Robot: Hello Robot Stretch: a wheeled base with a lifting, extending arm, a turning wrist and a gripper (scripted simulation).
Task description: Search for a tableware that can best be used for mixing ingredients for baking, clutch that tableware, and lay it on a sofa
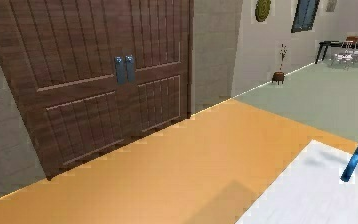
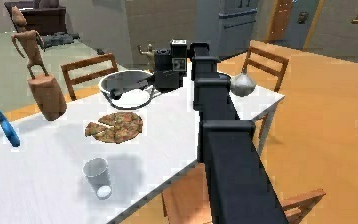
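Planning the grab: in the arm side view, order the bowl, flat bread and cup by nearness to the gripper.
1. bowl, left of the gripper in the picture.
2. flat bread, below the bowl.
3. cup, lowest in the picture.

No legible text, label, brand, number or sign. White squares (image 2: 178, 45) at far end of arm (image 2: 227, 150), over bench (image 2: 177, 130) far edge, carry black marks: blocky patterns only, not readable as letters or digits.
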